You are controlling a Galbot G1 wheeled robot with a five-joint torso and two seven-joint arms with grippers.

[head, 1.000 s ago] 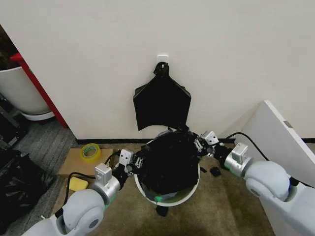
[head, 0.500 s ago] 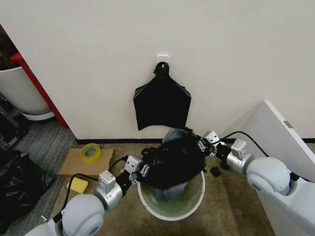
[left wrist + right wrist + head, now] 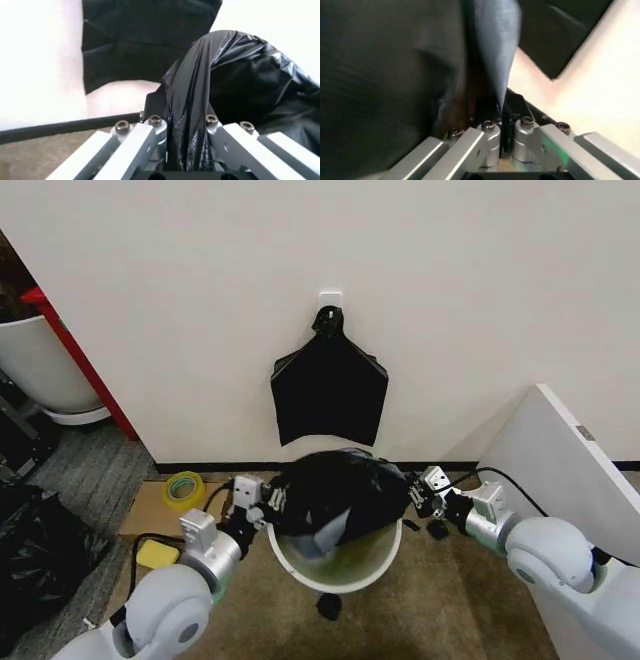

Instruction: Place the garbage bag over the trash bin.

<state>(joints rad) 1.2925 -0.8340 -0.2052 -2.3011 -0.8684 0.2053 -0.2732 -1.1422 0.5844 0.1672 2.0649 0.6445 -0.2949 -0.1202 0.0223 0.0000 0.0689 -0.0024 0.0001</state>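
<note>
The white trash bin stands on the brown carpet right in front of the robot, and everything else sits around it. A small black scrap lies on the floor at the bin's near side. The garbage bag billows over the bin's far half, glossy and crinkled, leaving the near part of the opening uncovered, with a pale patch showing under its lower edge. The left gripper sits at the bin's left rim, clamped on a bunched fold of the bag; its wrist camera shows the plastic pinched tight between the metal fingers. The right gripper is at the bin's right rim, and it too seems clenched on a strip of the bag, though that view is smeared. Left of the bin, a roll of yellow tape rests on a piece of cardboard. Beyond the bin, a flat bundle of black bags hangs from a hook on the wall.
</note>
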